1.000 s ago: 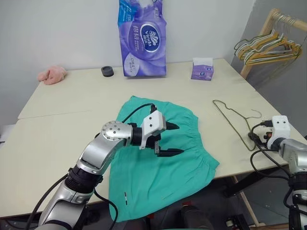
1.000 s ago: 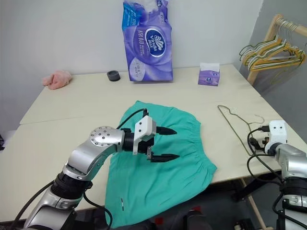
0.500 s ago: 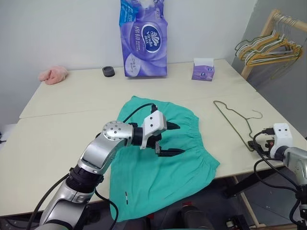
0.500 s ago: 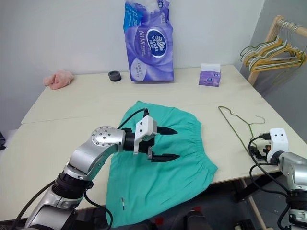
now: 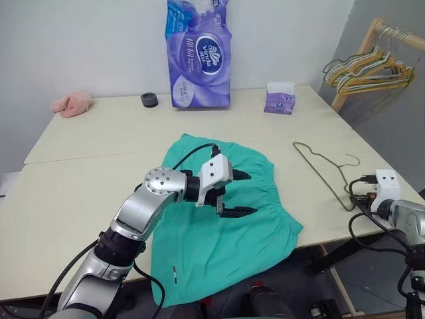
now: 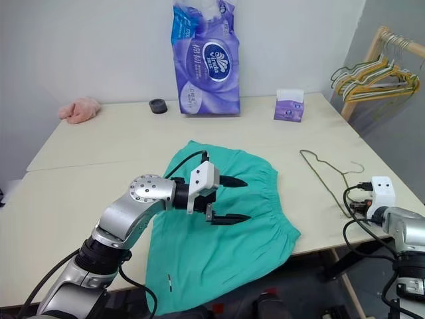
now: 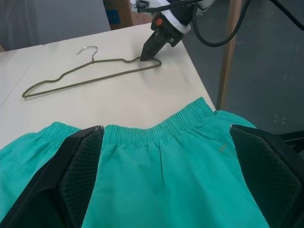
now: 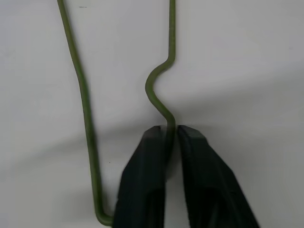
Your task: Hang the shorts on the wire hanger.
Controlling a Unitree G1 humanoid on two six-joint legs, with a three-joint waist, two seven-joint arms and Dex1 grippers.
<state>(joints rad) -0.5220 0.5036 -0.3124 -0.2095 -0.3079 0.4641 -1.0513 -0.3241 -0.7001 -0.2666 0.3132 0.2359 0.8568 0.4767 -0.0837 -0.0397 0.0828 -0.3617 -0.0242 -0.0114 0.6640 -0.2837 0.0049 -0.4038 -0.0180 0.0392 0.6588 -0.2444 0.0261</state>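
The teal shorts [image 5: 222, 229] lie flat on the table [image 5: 80, 159], their lower part hanging over the front edge. My left gripper [image 5: 253, 193] hovers open just above the shorts near the gathered waistband [image 7: 156, 133], with nothing between its fingers [image 7: 78, 166]. To the right of the shorts, the olive wire hanger [image 5: 317, 165] lies flat on the table. My right gripper [image 8: 166, 137] is shut on the hanger's wire at its near end, by the table's right edge. The left wrist view also shows that gripper [image 7: 151, 50] pinching the hanger [image 7: 90, 76].
A tall purple tissue pack [image 5: 197, 53], a small purple tissue box [image 5: 279, 98], a black ring [image 5: 149, 100] and a pink cloth [image 5: 73, 103] sit along the table's back. A wooden rack with bunched hangers [image 5: 364, 66] stands at the far right.
My right gripper has sunk a little onto the hanger's near end and shut on the wire. The left arm has kept still.
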